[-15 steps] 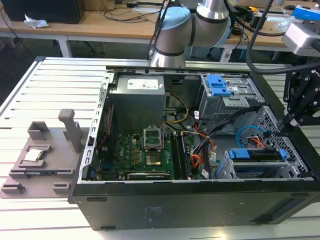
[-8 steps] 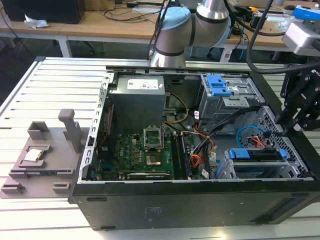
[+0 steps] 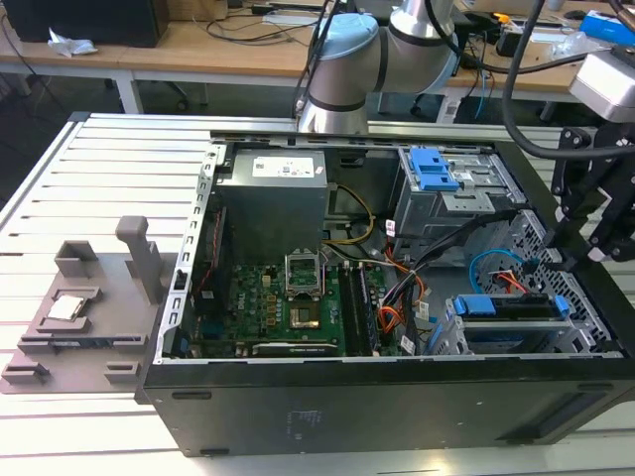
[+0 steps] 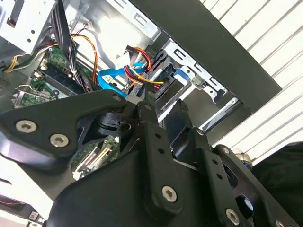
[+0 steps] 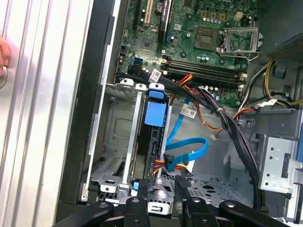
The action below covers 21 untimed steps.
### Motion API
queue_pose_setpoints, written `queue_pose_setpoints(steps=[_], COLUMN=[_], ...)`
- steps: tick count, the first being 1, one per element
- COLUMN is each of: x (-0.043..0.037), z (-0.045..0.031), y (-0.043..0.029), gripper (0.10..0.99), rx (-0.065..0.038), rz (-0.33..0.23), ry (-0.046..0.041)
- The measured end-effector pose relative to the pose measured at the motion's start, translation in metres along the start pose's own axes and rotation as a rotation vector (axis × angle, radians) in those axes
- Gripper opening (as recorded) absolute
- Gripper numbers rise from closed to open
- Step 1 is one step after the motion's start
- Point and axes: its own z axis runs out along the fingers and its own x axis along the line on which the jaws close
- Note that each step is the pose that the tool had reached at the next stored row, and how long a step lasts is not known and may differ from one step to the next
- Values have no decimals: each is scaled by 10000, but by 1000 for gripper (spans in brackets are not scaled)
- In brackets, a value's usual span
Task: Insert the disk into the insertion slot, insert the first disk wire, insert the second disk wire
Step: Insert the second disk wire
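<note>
Gripper over drive corner of open PC case. Jaws released: both fingers spread w/ a clear gap, nothing gripped btwn them in both wrist views.

Disk lies straight ahead of the jaws, seated in insertion slot, blue caddy tab at its far end. Perforated cage wall runs on from one finger's side.

Red-yellow-black power lead: plug sits at disk's near end, just in front of the fingertips. Blue data cable meets the same end, loops out to the other finger's side, then heads twd motherboard far beyond the jaws.

Second wrist view: one fingertip close against the power plug. Contact poss., can't confirm from this angle.

Taller grey cage w/ blue latch well apart from jaws, past a bundle of black cables. Person's fingertip on slatted table, far from gripper.
</note>
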Motion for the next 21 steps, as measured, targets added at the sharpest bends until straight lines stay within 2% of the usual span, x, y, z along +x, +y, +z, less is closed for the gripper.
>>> queue_pose_setpoints(steps=[6,9,11,13,18,21], x=[-103,-115,-129,-137,-133,-96], z=[0,3,17,55,153,206], y=[-11,40,132,179,242,268], gripper=[361,361,361,361,361,361], rx=[0,1,0,-1,-10,-11], rz=[-31,-70,-106,-107,-105,-106], ry=[-1,2,4,14,64,74])
